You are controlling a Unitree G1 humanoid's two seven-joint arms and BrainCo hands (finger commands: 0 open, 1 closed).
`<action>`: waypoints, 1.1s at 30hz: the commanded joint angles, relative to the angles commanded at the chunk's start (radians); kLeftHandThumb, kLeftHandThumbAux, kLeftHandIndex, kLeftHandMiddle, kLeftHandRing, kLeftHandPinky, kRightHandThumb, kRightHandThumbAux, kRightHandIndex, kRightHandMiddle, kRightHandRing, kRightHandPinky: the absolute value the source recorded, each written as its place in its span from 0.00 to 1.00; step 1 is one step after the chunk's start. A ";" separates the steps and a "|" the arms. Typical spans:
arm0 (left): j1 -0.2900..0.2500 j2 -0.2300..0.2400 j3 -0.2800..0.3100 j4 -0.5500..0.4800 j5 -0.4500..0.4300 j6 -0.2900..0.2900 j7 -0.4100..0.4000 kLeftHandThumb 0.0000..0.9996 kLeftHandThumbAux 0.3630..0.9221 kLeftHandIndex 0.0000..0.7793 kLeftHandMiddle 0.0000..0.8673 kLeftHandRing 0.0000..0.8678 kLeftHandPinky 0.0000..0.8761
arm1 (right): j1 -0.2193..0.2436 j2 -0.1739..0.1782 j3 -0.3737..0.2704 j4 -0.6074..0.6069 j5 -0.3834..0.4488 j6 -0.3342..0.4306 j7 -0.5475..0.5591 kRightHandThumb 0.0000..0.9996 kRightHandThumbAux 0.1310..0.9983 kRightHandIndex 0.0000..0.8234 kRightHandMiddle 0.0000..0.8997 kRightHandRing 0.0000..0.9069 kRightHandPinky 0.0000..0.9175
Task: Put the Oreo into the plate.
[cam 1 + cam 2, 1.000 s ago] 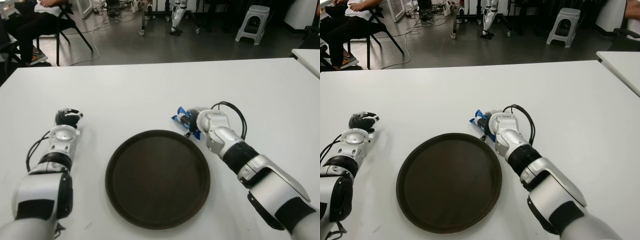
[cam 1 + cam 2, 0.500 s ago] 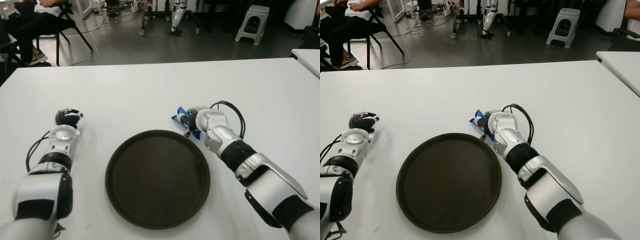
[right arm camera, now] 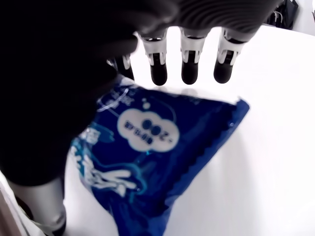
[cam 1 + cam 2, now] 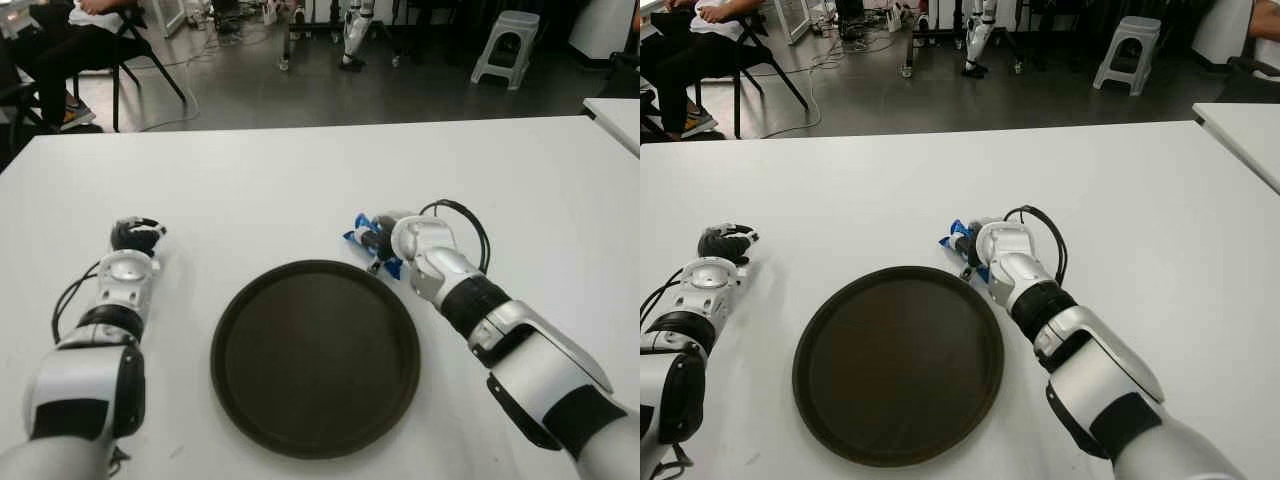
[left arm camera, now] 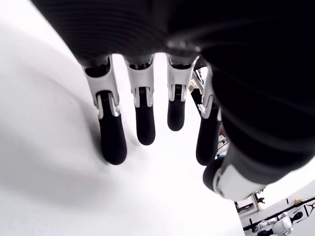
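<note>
Blue Oreo packet (image 3: 147, 162) flat on the white bench (image 4: 300, 180), just beyond the far right rim of the round dark plate (image 4: 315, 358) and not in it. Right hand (image 4: 385, 238) directly over the packet, its white forearm running back past the plate's right side. In the right wrist view: fingers (image 3: 158, 73) extended, tips down at the bench past the packet's far edge, thumb side dark along one flank of the wrapper; fingers loosely spread over the wrapper rather than clamped on it. Packet only partly visible from the head camera, blue corners poking out on either side of the hand.

Left hand (image 4: 135, 236) well to the left of the plate, at about the level of its far rim. In the left wrist view: fingers (image 5: 112, 142) straight and slightly apart, hanging close over bare bench, holding nothing; contact with the surface impossible to tell.

Plate bare inside, centred near the front of the bench between the two arms. Beyond the bench's far edge, past the plate: grey floor, a seated person (image 4: 70, 40) on a black chair at far left, a pale plastic stool (image 4: 505, 45) at far right.
</note>
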 joint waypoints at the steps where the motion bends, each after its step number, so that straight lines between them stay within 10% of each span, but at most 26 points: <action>1: 0.000 0.000 0.001 0.000 -0.001 0.001 0.000 0.67 0.64 0.51 0.19 0.21 0.22 | 0.001 -0.001 -0.003 0.000 0.004 -0.002 -0.002 0.00 0.69 0.00 0.00 0.00 0.00; 28: 0.002 0.000 0.005 0.001 -0.002 -0.005 0.005 0.68 0.64 0.51 0.18 0.20 0.21 | -0.003 -0.009 0.008 0.069 0.001 -0.087 -0.152 0.02 0.89 0.04 0.03 0.00 0.00; 33: 0.003 0.001 0.003 0.001 0.000 -0.005 0.005 0.68 0.64 0.51 0.19 0.21 0.23 | 0.008 -0.020 0.011 0.079 -0.006 -0.135 -0.231 0.50 0.76 0.38 0.14 0.03 0.00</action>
